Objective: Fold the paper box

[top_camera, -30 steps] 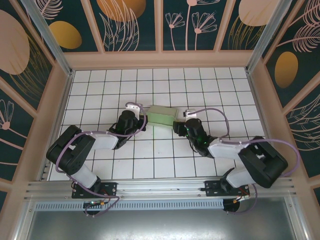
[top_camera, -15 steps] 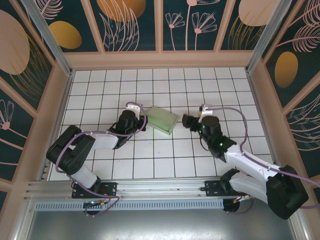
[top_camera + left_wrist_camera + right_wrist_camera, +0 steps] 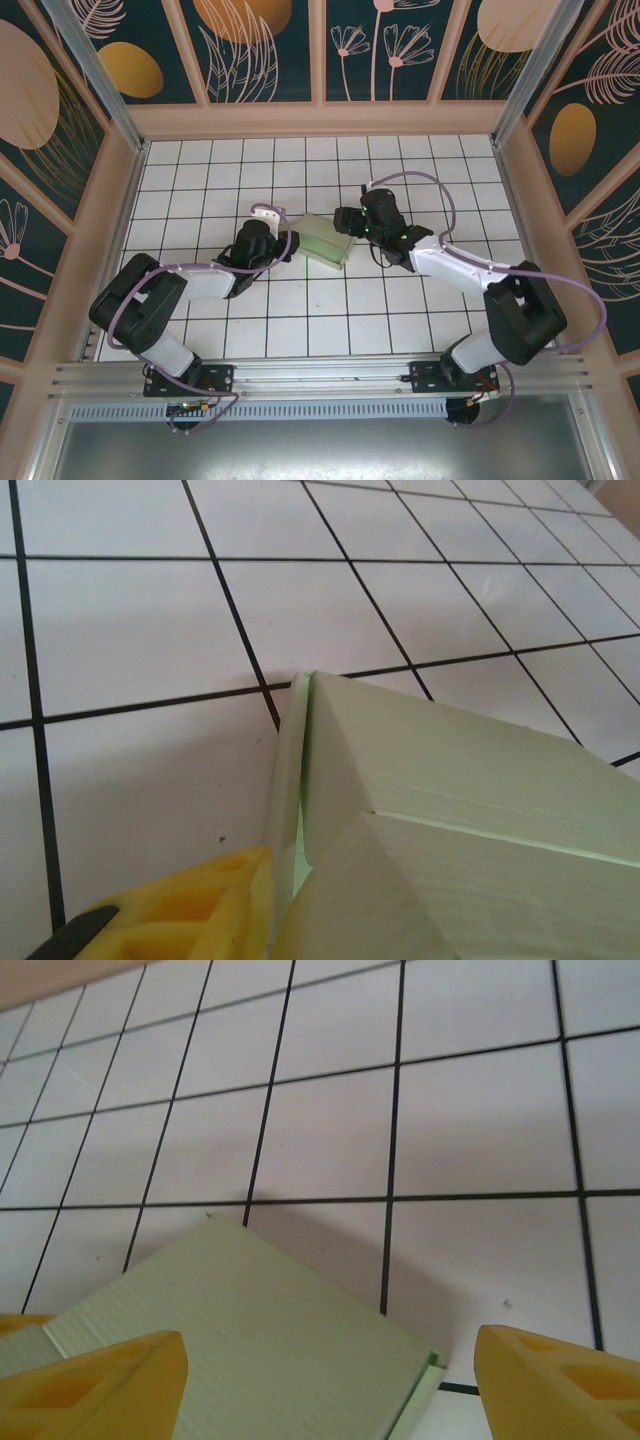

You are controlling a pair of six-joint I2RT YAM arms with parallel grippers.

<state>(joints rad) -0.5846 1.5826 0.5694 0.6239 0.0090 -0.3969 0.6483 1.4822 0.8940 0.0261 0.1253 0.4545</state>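
The left gripper [image 3: 286, 244] is opening around the near-left end of the paper box [image 3: 325, 241]. In its wrist view one yellow finger [image 3: 170, 920] presses against a thin end flap, and the card hides the other. The box lies skewed on the tiled table [image 3: 400, 300]. At the box's far-right corner the right gripper [image 3: 347, 220] hangs released, its fingers [image 3: 100, 1380] spread wide above the card. Bare tiles lie before, beside and beyond the box.

paper box [image 3: 326, 241]: 1 | left end effector [image 3: 288, 241]: 1 | right end effector [image 3: 344, 221]: 1
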